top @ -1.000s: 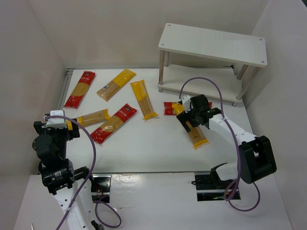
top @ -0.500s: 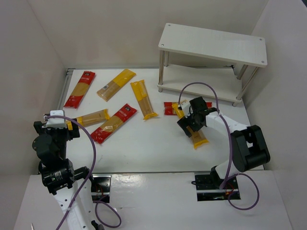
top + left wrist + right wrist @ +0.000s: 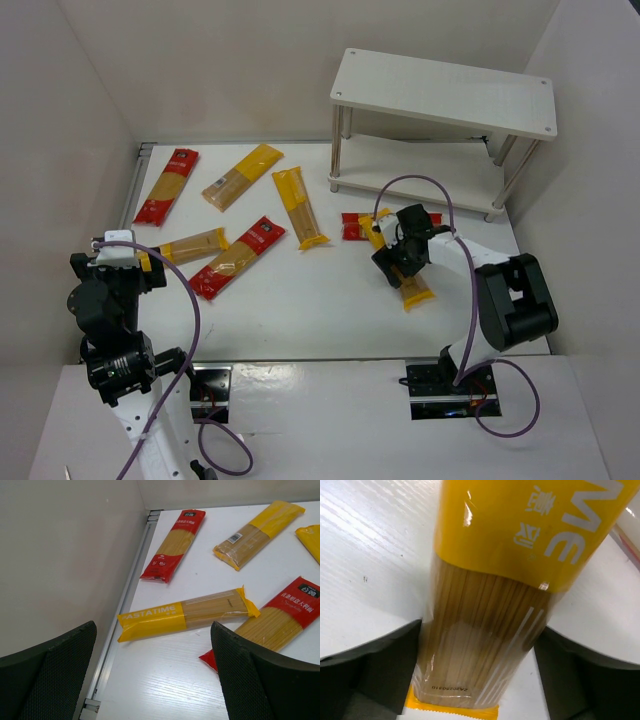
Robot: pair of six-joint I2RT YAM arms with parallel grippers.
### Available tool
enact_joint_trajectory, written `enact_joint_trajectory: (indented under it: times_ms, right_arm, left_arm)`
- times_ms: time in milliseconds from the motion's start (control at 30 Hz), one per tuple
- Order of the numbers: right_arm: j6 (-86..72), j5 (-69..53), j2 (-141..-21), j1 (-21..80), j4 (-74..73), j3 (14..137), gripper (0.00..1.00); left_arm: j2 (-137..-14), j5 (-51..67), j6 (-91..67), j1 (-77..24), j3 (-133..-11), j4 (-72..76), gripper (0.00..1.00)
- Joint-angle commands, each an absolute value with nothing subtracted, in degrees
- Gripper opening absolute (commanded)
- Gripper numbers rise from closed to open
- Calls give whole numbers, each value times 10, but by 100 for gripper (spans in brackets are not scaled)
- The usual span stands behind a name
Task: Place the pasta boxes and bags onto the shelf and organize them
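Top view: shelf [image 3: 440,95] sits at the tabletop's [image 3: 300,310] far right corner. The right hand [image 3: 400,258] is down over a yellow pack [image 3: 415,288] in front of it.
Left wrist: left hand [image 3: 152,642] is wide open and empty.
Right wrist: fingers [image 3: 380,655] are spread wide either side of that pack.

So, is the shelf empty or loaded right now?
Empty, as far as visible: both boards of the shelf are bare; the pasta packs lie on the table.
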State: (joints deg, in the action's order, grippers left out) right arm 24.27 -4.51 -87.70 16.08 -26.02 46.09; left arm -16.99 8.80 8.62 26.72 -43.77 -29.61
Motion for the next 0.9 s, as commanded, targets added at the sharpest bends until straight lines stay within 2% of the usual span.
enact_joint_trajectory:
  times_ms: [0,33,67,100,200,533,867]
  right_arm:
    - [256,-68,-901,158,-243,453,84]
    - [264,-69,-901,158,-243,453,47]
    - [264,-75,-907,158,-243,458,20]
    - [281,-75,-907,158,-258,464,0]
    - [287,-82,-894,158,-275,475,0]
    - [238,-106,-652,158,-286,526,0]
    - [209,-77,-608,158,-247,534,0]
  left_arm:
    - [-163,86,74,272,-438,-277,100]
    - [-163,86,74,272,-438,-277,100]
    - [-163,86,74,272,-438,-277,100]
    - [-163,86,74,272,-438,-277,100]
    - [-163,86,74,272,-438,-277,100]
    - [-163,91,74,272,-438,-277,100]
    - [-163,91,74,272,-438,-277,100]
